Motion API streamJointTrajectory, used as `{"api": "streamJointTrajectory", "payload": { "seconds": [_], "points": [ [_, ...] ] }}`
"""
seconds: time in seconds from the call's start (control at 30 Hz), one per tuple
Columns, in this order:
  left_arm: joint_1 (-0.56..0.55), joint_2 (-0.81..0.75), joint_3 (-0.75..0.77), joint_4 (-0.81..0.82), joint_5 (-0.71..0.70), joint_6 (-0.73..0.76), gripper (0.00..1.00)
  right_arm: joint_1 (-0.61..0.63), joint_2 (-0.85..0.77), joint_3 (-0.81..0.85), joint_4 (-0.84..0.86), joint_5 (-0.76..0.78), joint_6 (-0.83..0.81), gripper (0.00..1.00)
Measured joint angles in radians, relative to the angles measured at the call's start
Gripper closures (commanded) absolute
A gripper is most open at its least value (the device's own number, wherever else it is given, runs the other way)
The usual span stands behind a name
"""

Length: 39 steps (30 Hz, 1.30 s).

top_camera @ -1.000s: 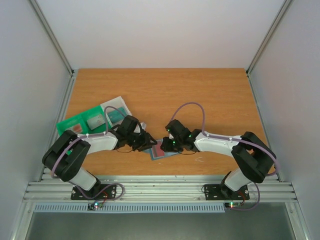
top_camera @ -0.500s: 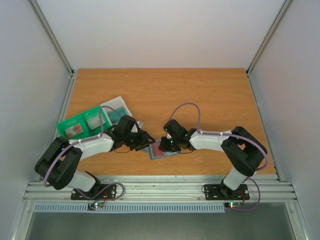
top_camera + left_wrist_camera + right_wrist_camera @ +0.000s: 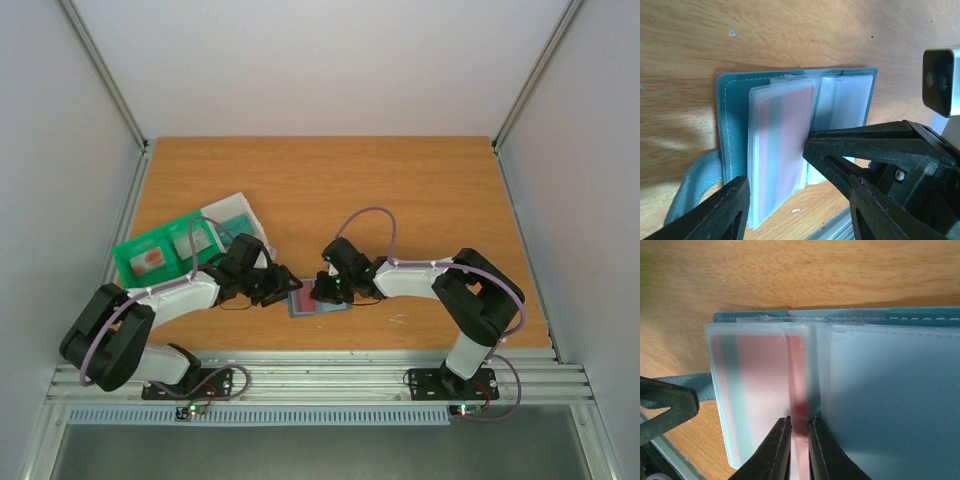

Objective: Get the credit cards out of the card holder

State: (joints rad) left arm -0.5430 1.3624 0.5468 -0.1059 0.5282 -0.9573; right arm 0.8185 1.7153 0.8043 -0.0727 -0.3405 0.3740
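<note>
The card holder point(image 3: 318, 300) lies open on the wood near the front edge, slate-blue cover point(image 3: 731, 125) down and clear sleeves fanned up. A reddish-pink credit card point(image 3: 785, 135) shows through the left sleeve. My left gripper point(image 3: 775, 165) is open and straddles that sleeve's lower edge, one finger point(image 3: 715, 215) on its outer side. In the right wrist view a reddish-pink card point(image 3: 799, 390) in its sleeve stands on edge between the leaves. My right gripper point(image 3: 800, 421) is shut on its near end. From above, the two grippers point(image 3: 285, 285) point(image 3: 325, 290) meet over the holder.
A green tray point(image 3: 150, 255) holding cards sits at the left behind my left arm. A clear whitish tray point(image 3: 230, 215) with a teal card lies beside it. The holder's strap point(image 3: 690, 190) trails left under my left gripper.
Both arms have drawn in and shifted left, and the holder slid left with them. My left gripper's fingers have spread wider. The right gripper's fingers have closed in on the card's edge.
</note>
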Motion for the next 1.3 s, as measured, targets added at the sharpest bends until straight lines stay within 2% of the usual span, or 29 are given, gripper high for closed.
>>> {"api": "streamJointTrajectory", "payload": {
  "seconds": [0.73,1.3],
  "points": [
    [0.005,0.092,-0.018,0.120,0.048,-0.023,0.43,0.000,0.002,-0.011,0.027,-0.006,0.033,0.90],
    [0.005,0.032,-0.024,0.126,0.056,-0.038,0.43,0.000,0.002,-0.021,0.048,-0.008,0.036,0.90]
  ]
}}
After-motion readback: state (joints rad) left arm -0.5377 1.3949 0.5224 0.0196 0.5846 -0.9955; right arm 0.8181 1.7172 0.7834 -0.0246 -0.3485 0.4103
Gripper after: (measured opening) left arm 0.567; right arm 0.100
